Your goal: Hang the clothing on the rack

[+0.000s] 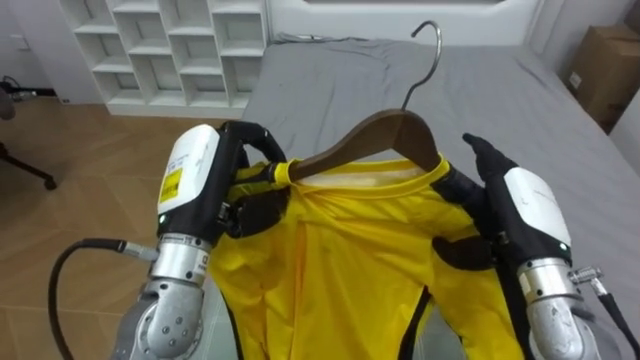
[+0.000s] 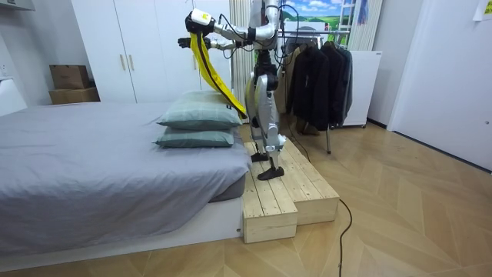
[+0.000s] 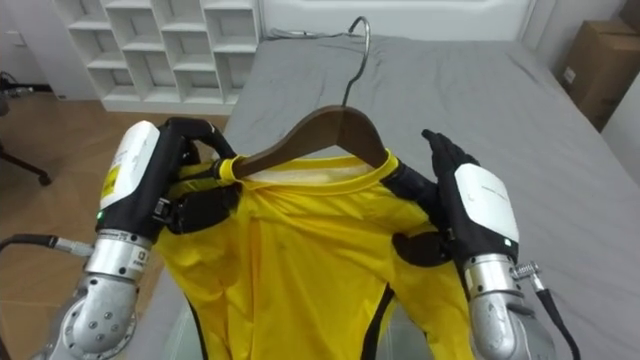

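yellow shirt [image 1: 350, 250] is on the hanger [image 1: 385, 135] over the edge of the bed [image 1: 500, 90]. left robot hand [image 1: 235, 185] is curled round its end, right robot hand [image 1: 510, 205] open beside a shoulder. next i'd say hook it by the dark jackets [image 2: 315, 73].

Your left hand [image 1: 195, 172] has a white back shell with a yellow label, and black fingers. Your right hand [image 1: 530, 205] has the same white shell, perhaps with a green light at its edge. Both wrists are ribbed silver metal with small screws, and a dark cable loops from the left one.
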Robot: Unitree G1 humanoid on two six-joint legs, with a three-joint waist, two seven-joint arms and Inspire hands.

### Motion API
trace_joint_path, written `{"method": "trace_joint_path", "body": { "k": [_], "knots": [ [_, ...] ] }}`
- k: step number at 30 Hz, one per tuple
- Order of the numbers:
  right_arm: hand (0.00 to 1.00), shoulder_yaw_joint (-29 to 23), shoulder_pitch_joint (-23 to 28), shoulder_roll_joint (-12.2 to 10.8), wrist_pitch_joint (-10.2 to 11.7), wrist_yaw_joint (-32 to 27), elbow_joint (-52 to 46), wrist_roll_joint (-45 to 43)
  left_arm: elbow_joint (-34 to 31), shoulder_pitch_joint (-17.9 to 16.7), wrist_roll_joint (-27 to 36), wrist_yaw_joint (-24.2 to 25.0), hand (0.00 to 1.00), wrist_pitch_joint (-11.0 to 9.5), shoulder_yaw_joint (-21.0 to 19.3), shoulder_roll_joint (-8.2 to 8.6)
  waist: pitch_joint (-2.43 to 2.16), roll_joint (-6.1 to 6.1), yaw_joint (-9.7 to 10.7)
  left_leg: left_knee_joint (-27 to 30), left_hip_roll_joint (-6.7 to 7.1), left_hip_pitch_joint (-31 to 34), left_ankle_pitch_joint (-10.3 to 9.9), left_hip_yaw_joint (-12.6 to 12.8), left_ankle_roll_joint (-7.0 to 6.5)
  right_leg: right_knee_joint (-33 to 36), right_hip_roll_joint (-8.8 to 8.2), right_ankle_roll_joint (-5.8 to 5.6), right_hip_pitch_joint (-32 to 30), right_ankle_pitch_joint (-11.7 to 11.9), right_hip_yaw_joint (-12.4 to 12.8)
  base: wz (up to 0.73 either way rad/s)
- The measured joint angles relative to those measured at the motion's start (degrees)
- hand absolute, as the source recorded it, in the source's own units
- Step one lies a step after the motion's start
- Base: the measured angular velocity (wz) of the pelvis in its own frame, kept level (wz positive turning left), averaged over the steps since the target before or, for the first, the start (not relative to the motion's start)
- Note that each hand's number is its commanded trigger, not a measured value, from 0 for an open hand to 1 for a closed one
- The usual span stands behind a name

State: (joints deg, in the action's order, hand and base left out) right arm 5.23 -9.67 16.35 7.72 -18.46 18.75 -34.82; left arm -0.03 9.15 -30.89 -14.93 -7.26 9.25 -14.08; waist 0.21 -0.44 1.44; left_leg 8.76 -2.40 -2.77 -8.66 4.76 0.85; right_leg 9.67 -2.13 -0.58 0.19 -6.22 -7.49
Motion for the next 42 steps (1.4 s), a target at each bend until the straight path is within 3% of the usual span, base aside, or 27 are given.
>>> {"method": "trace_joint_path", "body": {
  "k": [12, 20, 34, 42],
  "knots": [
    [0.00, 0.4, 0.0, -0.7, 0.0, -8.3, 0.8, -5.0, 0.0, 0.0, 5.6, 0.1, 1.00, 1.0, 0.1, -0.13, 0.00, 0.00, -0.2, -0.1, 0.00, 0.3, 0.0, 0.1, 0.00, 0.0, 0.04, 0.00, -0.4, 0.0, 0.1, 0.00],
    [0.00, 2.6, 0.0, -0.7, -0.1, -12.6, 0.3, -5.5, 0.0, 0.0, 5.4, 0.1, 1.00, 1.0, 1.1, 0.34, -0.02, -0.02, -0.3, 0.0, 0.00, 0.7, 0.0, 0.1, 0.00, 0.1, 0.03, 0.00, -0.8, 0.0, 0.1, 0.00],
    [0.00, 5.0, 0.0, -0.9, -0.2, -15.1, 0.1, -8.5, 0.0, 0.0, 3.9, 0.1, 1.00, 2.3, 2.8, 0.87, -0.05, -0.05, -0.3, 0.1, 0.00, 1.1, 0.0, 0.2, 0.00, 0.2, 0.03, 0.01, -1.2, 0.0, 0.4, 0.00],
    [0.00, 6.3, -0.6, -2.1, -0.3, -15.7, 0.1, -8.5, 0.0, 0.0, 3.7, 0.2, 1.00, 3.0, 3.0, 0.85, -0.05, -0.04, -0.6, 0.1, 0.00, 1.2, 0.0, 0.2, 0.00, 0.2, 0.03, 0.01, -1.3, 0.0, 0.4, 0.00]
  ]
}}
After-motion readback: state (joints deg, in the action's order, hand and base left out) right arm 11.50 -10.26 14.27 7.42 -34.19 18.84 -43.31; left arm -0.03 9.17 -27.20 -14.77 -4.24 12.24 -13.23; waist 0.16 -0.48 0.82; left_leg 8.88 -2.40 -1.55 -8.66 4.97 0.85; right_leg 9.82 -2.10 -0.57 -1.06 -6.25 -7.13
